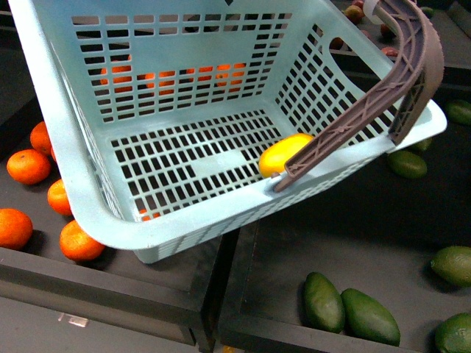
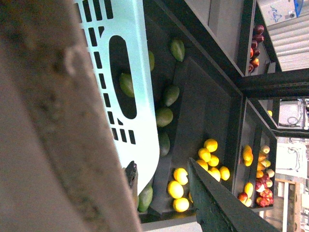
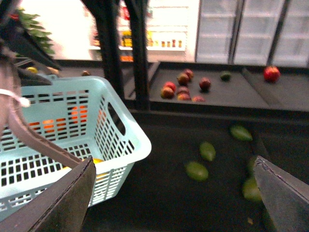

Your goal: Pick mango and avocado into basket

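Mango (image 1: 283, 156) lies in the tilted basket (image 1: 73, 169); avocado (image 1: 322, 301) waits outside on the dark bench (image 1: 346, 235). Right hand (image 3: 175, 166) hangs spread wide: best to straddle the avocado's narrow middle. Left hand (image 2: 131, 178): cannot tell its grip.

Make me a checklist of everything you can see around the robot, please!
surface: black fruit trays, with the basket tilted over them.
job's things: mango lies inside the turquoise basket, beside its grey-brown handle. The avocados lie loose in the tray, and none is seen in the basket.
clutter: tangerines left of the basket, red apples in a far tray, yellow fruit.
grippers: right gripper is open and empty. Left gripper: cannot tell, because a blurred brown shape covers part of its view.
cables: nothing seen.
surroundings: glass-door fridges.
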